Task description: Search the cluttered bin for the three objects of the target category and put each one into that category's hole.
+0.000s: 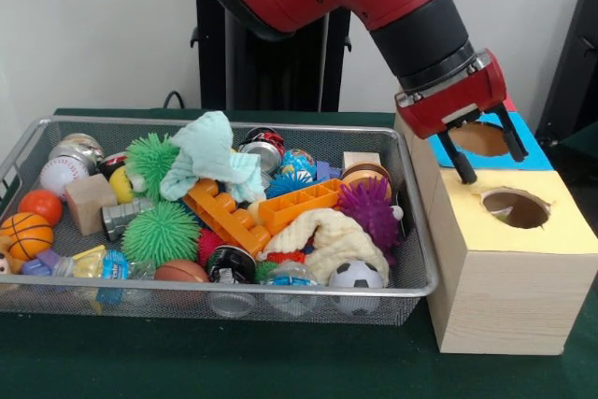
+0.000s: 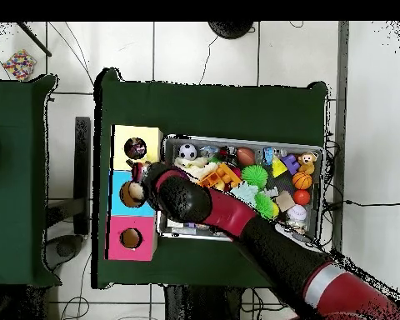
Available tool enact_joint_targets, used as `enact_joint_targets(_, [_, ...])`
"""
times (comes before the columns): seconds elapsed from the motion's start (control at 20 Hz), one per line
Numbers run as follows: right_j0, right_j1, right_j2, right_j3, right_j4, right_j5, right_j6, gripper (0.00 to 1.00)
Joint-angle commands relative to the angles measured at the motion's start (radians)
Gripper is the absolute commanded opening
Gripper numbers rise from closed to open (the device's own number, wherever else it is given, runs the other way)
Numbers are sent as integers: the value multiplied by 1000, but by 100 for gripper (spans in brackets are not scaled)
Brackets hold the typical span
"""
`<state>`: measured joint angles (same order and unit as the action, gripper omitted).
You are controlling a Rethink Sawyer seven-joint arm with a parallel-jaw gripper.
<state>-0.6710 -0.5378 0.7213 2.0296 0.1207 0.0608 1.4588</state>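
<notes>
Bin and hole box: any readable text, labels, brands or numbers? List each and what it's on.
None can be read.
Cans at the back of the wire bin: printing too blurred to read.
Small packets at the bin's front: too small to read.
Hole box: plain coloured tops, no text.

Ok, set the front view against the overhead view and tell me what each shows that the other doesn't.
Only the front view shows the gripper with its fingers apart and empty above the wooden box, between the blue hole and the yellow hole; overhead, the arm hides it. Only the overhead view shows the pink section with its own hole, and a second green table to one side. Both show the wire bin full of toys, including the soccer ball and the orange blocks.
</notes>
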Motion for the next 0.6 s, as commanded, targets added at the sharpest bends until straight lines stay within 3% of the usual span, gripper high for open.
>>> enact_joint_targets(0.05, [151,-179,-378,-243,33,456,150,100])
enact_joint_targets(0.25, [185,-223,-451,-301,-69,513,140,100])
enact_joint_targets(0.4, [191,-245,-481,-292,-63,478,202,100])
enact_joint_targets(0.6, [152,-274,-441,-274,-115,451,91,100])
